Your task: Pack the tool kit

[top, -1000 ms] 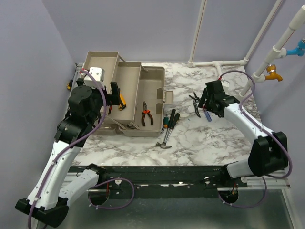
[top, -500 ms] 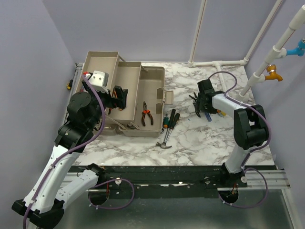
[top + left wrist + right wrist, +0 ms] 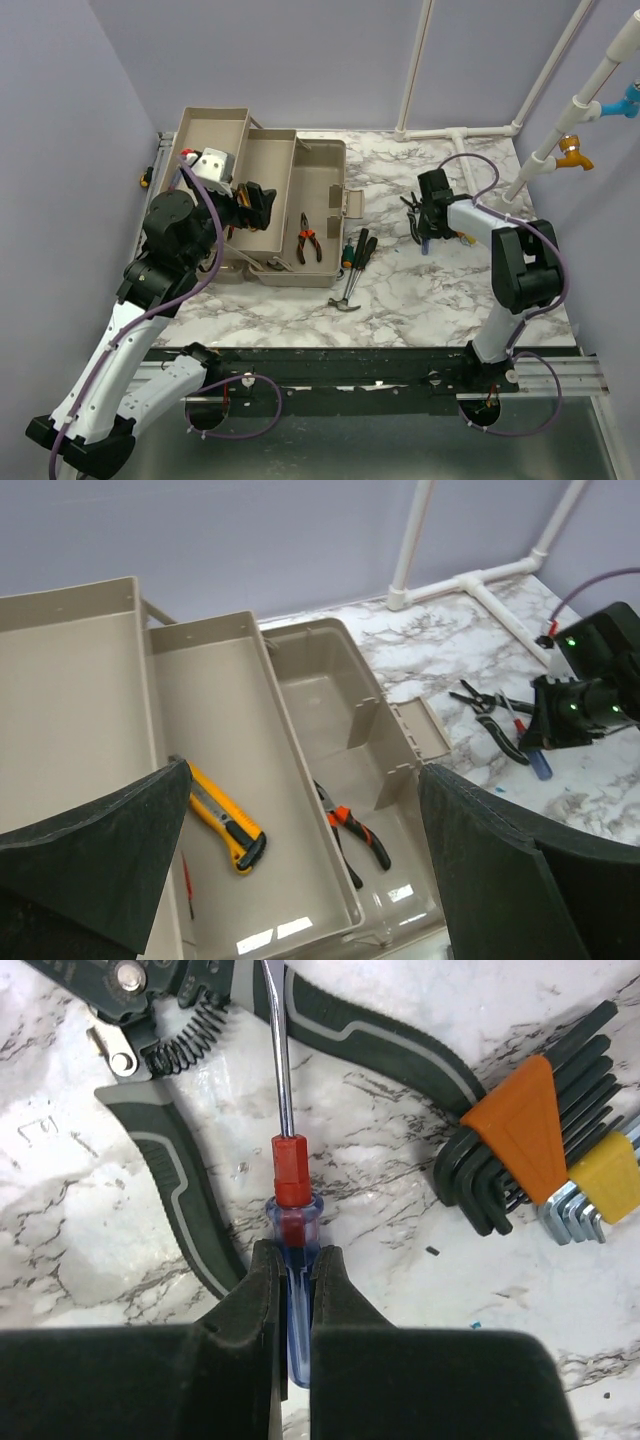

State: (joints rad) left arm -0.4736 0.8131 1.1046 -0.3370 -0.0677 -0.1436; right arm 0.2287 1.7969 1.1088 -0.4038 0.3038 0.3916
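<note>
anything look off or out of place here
Nothing looks damaged or spilled. Tools lie outside the toolbox: a hammer and screwdrivers beside it, grey-handled pliers and hex keys near the right gripper, which is shut on a blue-handled screwdriver.

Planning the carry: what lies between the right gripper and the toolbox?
Top view: dark-handled screwdrivers beside the toolbox, a hammer just nearer; the rest is bare marble up to the grey-handled pliers just left of the right gripper.
</note>
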